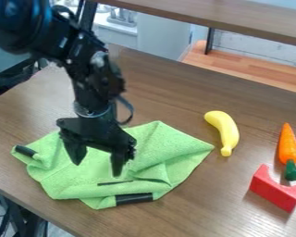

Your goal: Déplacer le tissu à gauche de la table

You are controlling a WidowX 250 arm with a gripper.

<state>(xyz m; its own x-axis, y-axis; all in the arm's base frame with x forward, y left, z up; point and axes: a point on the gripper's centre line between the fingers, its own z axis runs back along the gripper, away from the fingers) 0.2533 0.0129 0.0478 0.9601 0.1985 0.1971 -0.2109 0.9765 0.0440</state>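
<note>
I find my claw [97, 161] parted over the green cloth [149, 156] at seven o'clock; fingertip height appears uncertain, so closing too high could miss.

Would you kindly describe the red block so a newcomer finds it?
On the brown wood-grain table, go to the view's lower right. The red block with a curved notch sits beside the green-topped orange toy carrot; unlike the carrot or yellow toy banana, it's angular.

A yellow banana [225, 130], an orange carrot [289, 146] beside a red block [275, 191]
</note>
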